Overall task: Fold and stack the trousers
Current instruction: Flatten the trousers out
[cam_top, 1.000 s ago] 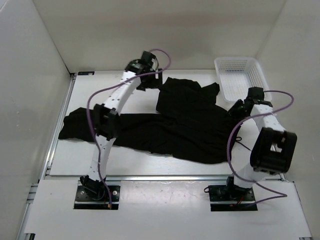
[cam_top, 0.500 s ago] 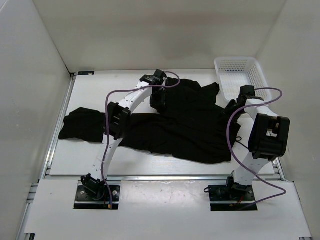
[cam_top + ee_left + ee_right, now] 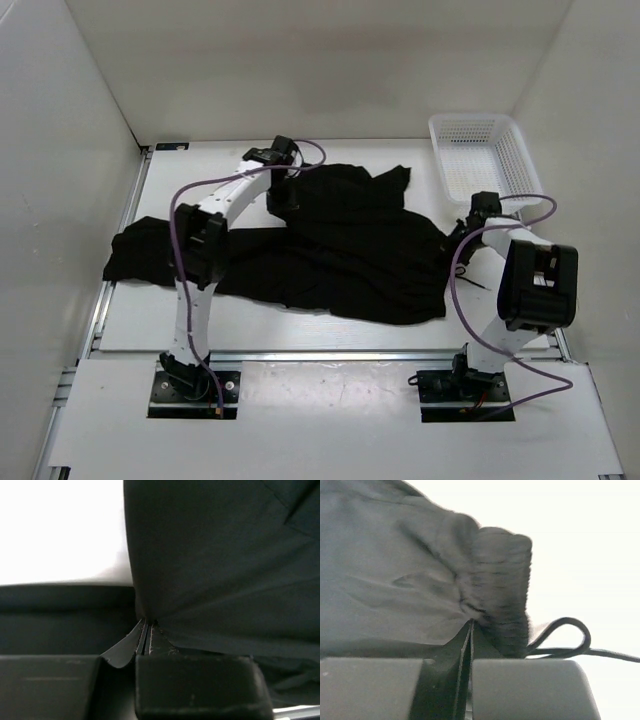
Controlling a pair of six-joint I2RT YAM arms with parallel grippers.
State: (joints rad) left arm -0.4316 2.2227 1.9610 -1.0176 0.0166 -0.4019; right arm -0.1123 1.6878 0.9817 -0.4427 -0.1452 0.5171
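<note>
Count: one pair of black trousers [image 3: 340, 250], two arms, two claws, one white mesh basket [image 3: 478, 150]. Trousers crumpled flat across middle of white surface [image 3: 150, 330]: one leg trailing out to left edge, bulk bunched centre to right, one flap pointing toward back near basket but apart from it. Left claw [image 3: 283, 192] down at back-left edge of the bunched cloth; per wrist view, closed tight on a black cloth edge, fabric rising away from the pinch, no gap between fingers. Right claw [image 3: 463, 230] at right edge of cloth, near basket's near-left corner; per wrist view, clamped on gathered ribbed waistband, one thin drawstring [image 3: 565, 635] looping out to the right of the pinch. Basket at back-right corner of surface, upright, nothing visible inside. Two purple cables [image 3: 185, 205], one arching along each arm. Second leg not separable from the pile in top view, so cannot tell its lie.
</note>
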